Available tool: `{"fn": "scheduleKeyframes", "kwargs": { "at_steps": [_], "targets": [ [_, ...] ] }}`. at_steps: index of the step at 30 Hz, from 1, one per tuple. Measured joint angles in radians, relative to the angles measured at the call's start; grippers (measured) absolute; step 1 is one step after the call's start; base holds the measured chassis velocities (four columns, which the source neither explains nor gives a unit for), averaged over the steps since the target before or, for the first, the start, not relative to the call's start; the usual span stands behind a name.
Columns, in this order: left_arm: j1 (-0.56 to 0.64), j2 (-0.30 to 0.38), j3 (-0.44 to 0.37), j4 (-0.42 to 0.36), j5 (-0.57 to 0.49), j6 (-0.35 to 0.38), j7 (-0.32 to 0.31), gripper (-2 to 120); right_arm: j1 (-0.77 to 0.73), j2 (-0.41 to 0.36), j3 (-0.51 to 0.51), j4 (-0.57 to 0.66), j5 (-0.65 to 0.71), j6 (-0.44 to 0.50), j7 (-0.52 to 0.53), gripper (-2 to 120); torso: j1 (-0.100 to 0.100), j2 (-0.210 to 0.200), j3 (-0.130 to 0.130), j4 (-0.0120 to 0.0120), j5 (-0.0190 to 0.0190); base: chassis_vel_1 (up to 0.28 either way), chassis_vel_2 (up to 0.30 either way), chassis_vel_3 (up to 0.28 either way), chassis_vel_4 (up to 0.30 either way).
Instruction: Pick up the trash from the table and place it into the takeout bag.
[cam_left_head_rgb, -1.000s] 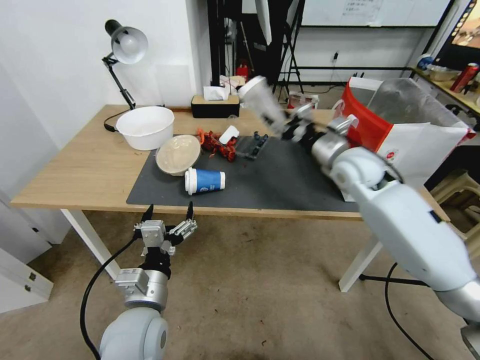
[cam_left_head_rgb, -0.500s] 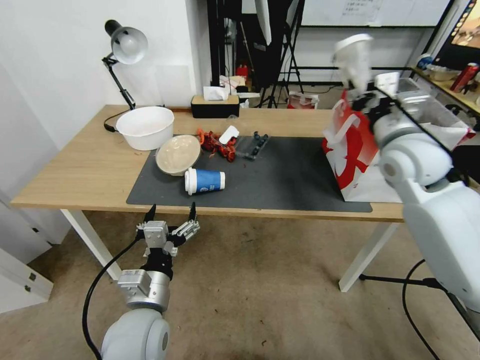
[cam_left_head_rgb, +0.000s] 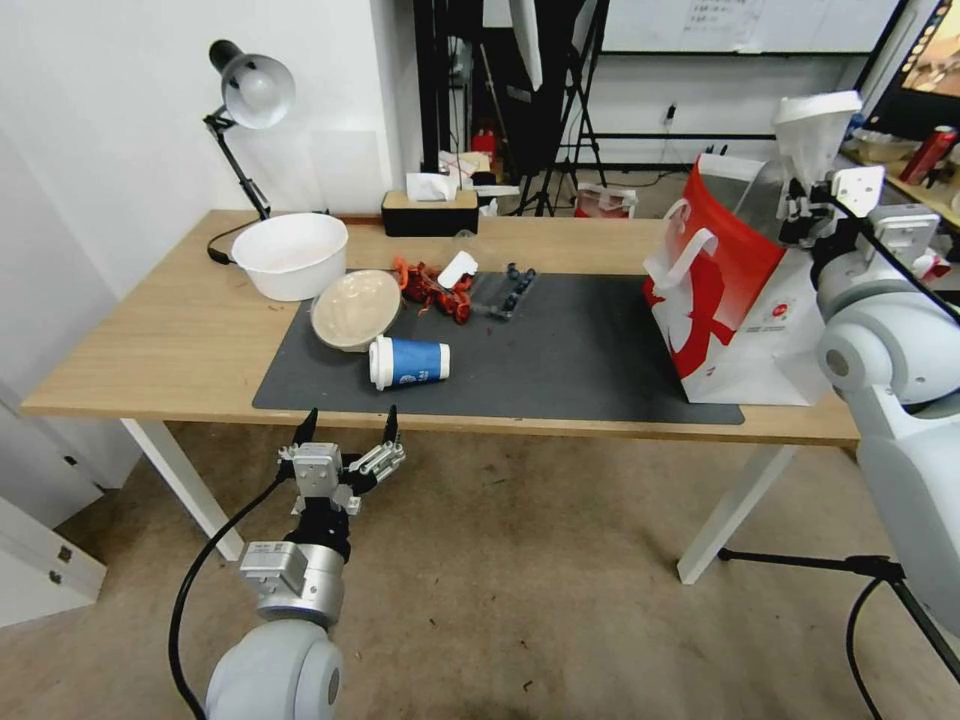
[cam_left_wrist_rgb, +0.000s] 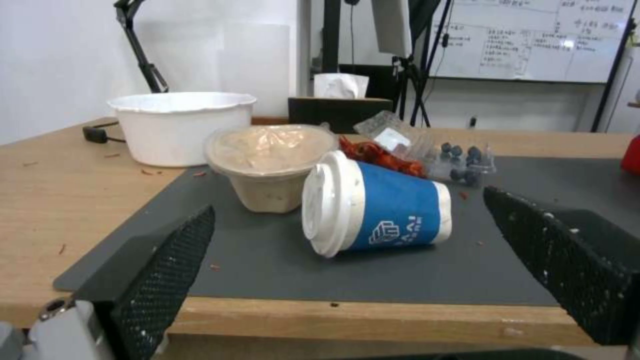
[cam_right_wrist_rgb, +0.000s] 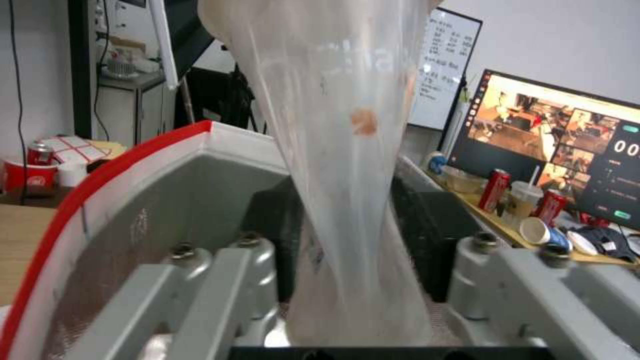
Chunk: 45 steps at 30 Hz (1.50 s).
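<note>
**Cup held above the bag mouth**

I see the long light-wood table (cam_left_head_rgb: 150, 340) with its dark grey mat (cam_left_head_rgb: 560, 360). On the table's right end stands the boxy white takeout bag with red side panels (cam_left_head_rgb: 735, 300); its far side is hidden behind my right arm. My right gripper (cam_right_wrist_rgb: 353, 240) clamps the clear plastic cup (cam_left_head_rgb: 812, 135), lid up, above the bag's opening. My left gripper (cam_left_head_rgb: 347, 440) hangs spread wide just in front of the table's front edge, facing the toppled white-lidded blue paper cup (cam_left_wrist_rgb: 373, 210).

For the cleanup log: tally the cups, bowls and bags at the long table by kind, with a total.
Cups: 2, the clear plastic cup in the right gripper, the blue paper cup
Bowls: 2, beige bowl, white bowl
Bags: 1, takeout bag
Total: 5
</note>
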<state>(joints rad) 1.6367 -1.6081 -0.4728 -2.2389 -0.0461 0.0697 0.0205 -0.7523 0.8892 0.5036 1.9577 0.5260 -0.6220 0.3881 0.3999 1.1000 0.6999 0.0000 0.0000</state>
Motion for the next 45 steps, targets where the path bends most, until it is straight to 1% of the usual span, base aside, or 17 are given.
{"fn": "scheduleKeyframes", "kwargs": {
  "at_steps": [1,2,3,4,6,7,10,13,15,17,19,22,24,25,30,35,45],
  "targets": [
    [0.0,0.0,0.0,-0.001,0.0,0.0,0.001,100,-0.002,0.0,0.003,0.002,0.002,-0.003,0.0,45,0.0,0.0,0.0,0.0,0.0,0.0,0.0,0.0,0.0],
    [0.0,0.0,0.0,-0.001,0.0,0.0,0.001,100,-0.002,0.0,0.003,0.002,0.002,-0.003,0.0,45,0.0,0.0,0.0,0.0,0.0,0.0,0.0,0.0,0.0],
    [0.0,0.0,0.001,-0.001,0.0,0.0,0.001,100,-0.003,-0.001,0.004,0.003,0.003,-0.004,-0.001,52,0.0,0.0,0.0,0.0,0.0,0.0,0.0,0.0,0.0],
    [0.0,0.0,0.001,-0.001,0.0,0.0,0.001,100,-0.003,-0.001,0.004,0.003,0.003,-0.004,-0.001,52,0.0,0.0,0.0,0.0,0.0,0.0,0.0,0.0,0.0],
    [0.0,0.0,0.001,-0.001,0.001,-0.001,0.002,100,-0.004,-0.002,0.008,0.003,0.004,-0.008,-0.002,63,0.0,0.0,0.0,0.0,0.0,0.0,0.0,0.0,0.0],
    [0.0,0.0,0.001,-0.001,0.001,-0.001,0.002,100,-0.004,-0.002,0.008,0.003,0.004,-0.008,-0.002,63,0.0,0.0,0.0,0.0,0.0,0.0,0.0,0.0,0.0],
    [-0.001,0.0,0.001,-0.001,0.0,-0.001,0.002,100,-0.008,-0.003,0.016,0.006,0.005,-0.015,-0.002,80,0.0,0.0,0.0,0.0,0.0,0.0,0.0,0.0,0.0],
    [-0.002,0.0,0.001,-0.001,0.001,-0.001,0.002,100,-0.009,-0.003,0.017,0.007,0.005,-0.016,-0.002,83,0.0,0.0,0.0,0.0,0.0,0.0,0.0,0.0,0.0],
    [-0.004,0.0,0.001,-0.001,0.0,-0.001,0.004,100,-0.015,-0.002,0.022,0.011,0.024,-0.002,0.0,96,0.0,0.0,0.0,-0.0001,0.0,0.0,0.0,0.0,0.0],
    [-0.005,0.0,0.001,-0.001,0.0,-0.001,0.004,100,-0.015,-0.002,0.022,0.015,0.061,0.027,0.003,99,0.0,0.0,0.0,-0.0001,0.0,0.0,0.0,0.0,0.0],
    [-0.006,0.0,0.001,0.0,0.0,-0.001,0.004,100,-0.018,-0.002,0.021,0.026,0.147,0.109,-0.009,100,0.0,0.0,0.0,0.0,0.0,0.0,0.0,0.0,0.0],
    [-0.007,0.0,0.001,0.0,-0.001,-0.001,0.004,100,-0.022,-0.002,0.02,0.034,0.192,0.157,-0.036,100,0.0,0.0,0.0,0.0,-0.0001,0.0,0.0,0.0,0.0],
    [-0.008,0.0,0.0,0.001,-0.002,-0.001,0.005,100,-0.037,0.002,0.018,0.058,0.273,0.25,-0.099,100,0.0,0.0,0.0,0.0,-0.0001,0.0,0.0,0.0,0.0],
    [-0.008,0.0,0.0,0.001,-0.002,-0.001,0.005,100,-0.037,0.002,0.018,0.058,0.273,0.25,-0.099,100,0.0,0.0,0.0,0.0,-0.0001,0.0,0.0,0.0,0.0],
    [-0.008,0.0,-0.003,0.001,-0.004,-0.003,0.005,100,-0.113,0.017,-0.008,0.136,0.345,0.365,-0.173,100,0.0,0.0,0.0,-0.0002,-0.0001,0.0,0.0,0.0,0.0],
    [-0.008,0.0,-0.003,0.001,-0.004,-0.004,0.005,100,-0.184,0.035,-0.04,0.194,0.304,0.386,-0.193,100,0.0,0.0,0.0,-0.0001,-0.0001,0.0,0.0,0.0,0.0],
    [-0.006,0.0,-0.011,0.001,-0.006,-0.01,0.006,100,-0.367,0.104,-0.117,0.264,0.035,0.483,-0.221,100,0.0,0.0,0.0,-0.0001,0.0,0.0,0.0,0.0,0.0]
  ]
}}
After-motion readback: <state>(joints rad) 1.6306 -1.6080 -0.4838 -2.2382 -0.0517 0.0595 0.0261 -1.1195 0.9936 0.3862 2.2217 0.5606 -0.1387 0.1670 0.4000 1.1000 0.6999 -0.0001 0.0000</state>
